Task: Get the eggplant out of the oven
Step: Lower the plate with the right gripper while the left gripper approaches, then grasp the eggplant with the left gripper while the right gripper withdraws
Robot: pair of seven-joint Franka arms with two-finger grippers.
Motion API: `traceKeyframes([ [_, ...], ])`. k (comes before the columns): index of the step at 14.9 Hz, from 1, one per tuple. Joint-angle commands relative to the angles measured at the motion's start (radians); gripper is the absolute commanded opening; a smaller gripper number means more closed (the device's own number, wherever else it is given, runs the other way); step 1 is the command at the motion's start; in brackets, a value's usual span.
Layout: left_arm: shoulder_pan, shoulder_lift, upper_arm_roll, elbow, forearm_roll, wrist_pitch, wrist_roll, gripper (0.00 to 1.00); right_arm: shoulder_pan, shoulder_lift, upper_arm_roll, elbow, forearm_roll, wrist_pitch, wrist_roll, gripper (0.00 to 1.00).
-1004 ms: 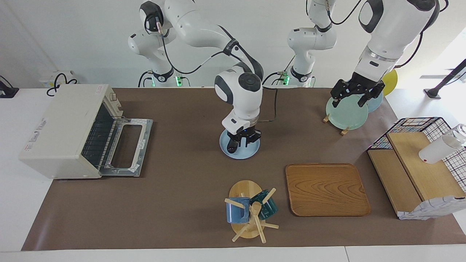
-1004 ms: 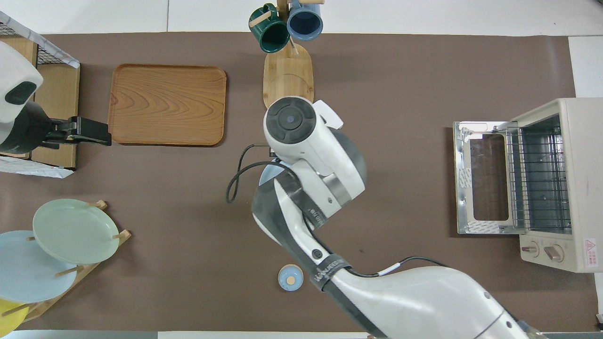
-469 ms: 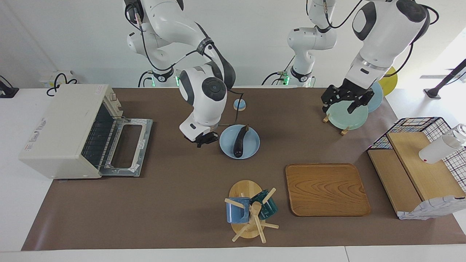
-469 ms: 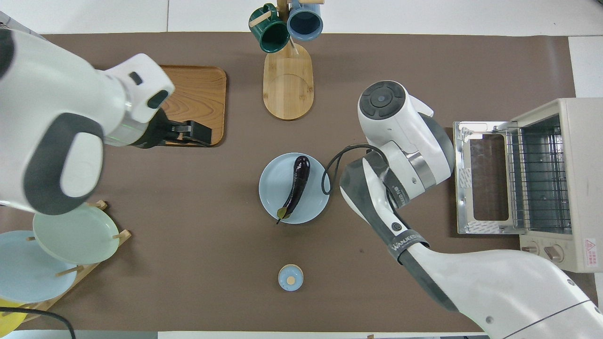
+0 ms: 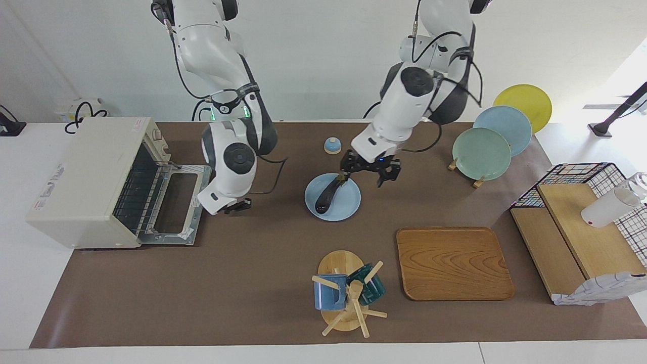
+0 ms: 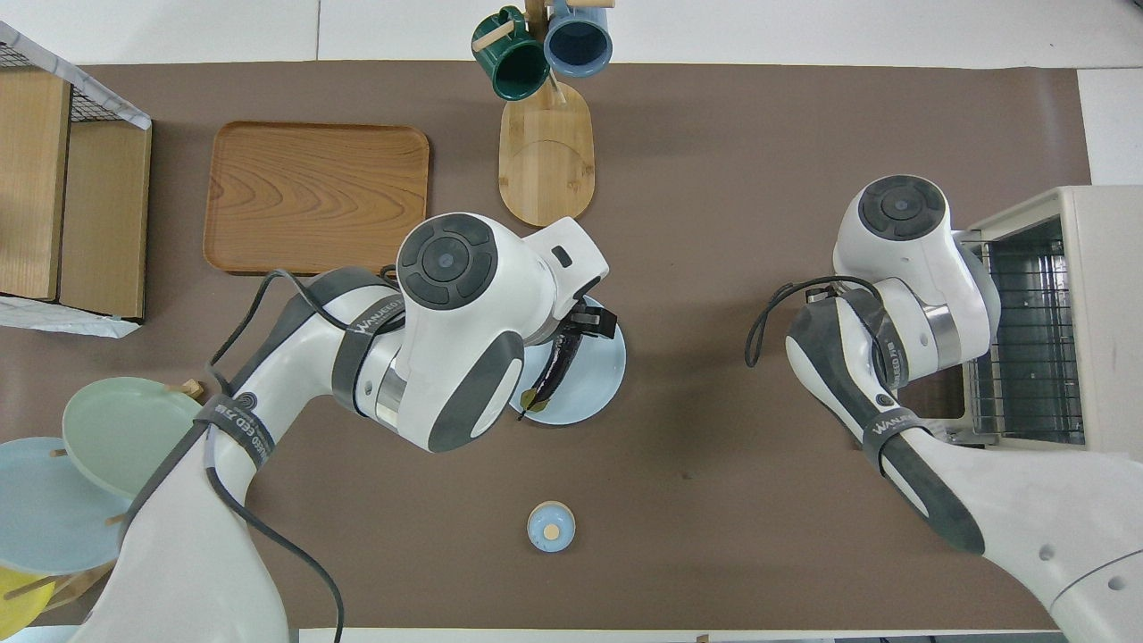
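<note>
The dark purple eggplant point(image 5: 325, 196) lies on a light-blue plate point(image 5: 349, 207) in the middle of the table; in the overhead view the eggplant point(image 6: 555, 371) shows partly under my left arm. The cream oven point(image 5: 86, 177) stands at the right arm's end of the table with its door point(image 5: 174, 202) folded down and its wire rack bare. My left gripper point(image 5: 368, 174) hangs open just above the plate's edge by the eggplant's rounded end, holding nothing. My right gripper point(image 5: 236, 205) is low beside the oven door's edge, with nothing in it.
A mug tree point(image 5: 349, 296) with a blue and a green mug and a wooden tray point(image 5: 452, 263) stand farther from the robots than the plate. A small blue lid point(image 5: 332, 145) lies nearer. A plate rack point(image 5: 482, 146) and a wire basket point(image 5: 581, 177) stand at the left arm's end.
My right gripper left the eggplant on the plate and moved off to the oven door. My left arm swung from the plate rack to above the plate.
</note>
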Motion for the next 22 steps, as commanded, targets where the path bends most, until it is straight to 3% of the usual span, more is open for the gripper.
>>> traceKeyframes([
  [1, -0.03, 0.045, 0.021, -0.019, -0.009, 0.066, 0.065, 1.0, -0.001, -0.035, 0.012, -0.052, -0.025, 0.022, 0.0, 0.0],
  [5, -0.042, 0.056, 0.021, -0.072, -0.005, 0.121, 0.072, 1.0, 0.001, -0.038, 0.013, -0.021, -0.149, -0.05, -0.075, 0.0],
  [8, -0.044, 0.059, 0.021, -0.101, -0.005, 0.166, 0.072, 1.0, -0.027, -0.061, 0.013, 0.089, -0.15, -0.177, -0.242, 0.0],
  [13, -0.062, 0.06, 0.021, -0.127, -0.005, 0.192, 0.072, 1.0, -0.106, -0.193, 0.016, 0.129, -0.08, -0.283, -0.384, 0.0],
  [19, -0.062, 0.059, 0.021, -0.142, -0.005, 0.201, 0.072, 1.0, -0.166, -0.291, 0.015, 0.134, 0.035, -0.375, -0.487, 0.0],
  [21, -0.061, 0.059, 0.021, -0.141, -0.005, 0.2, 0.074, 0.87, -0.191, -0.318, 0.013, 0.134, 0.041, -0.406, -0.516, 0.0],
  [22, -0.059, 0.059, 0.021, -0.141, -0.005, 0.198, 0.072, 0.75, -0.203, -0.326, 0.013, 0.134, 0.043, -0.407, -0.531, 0.0],
])
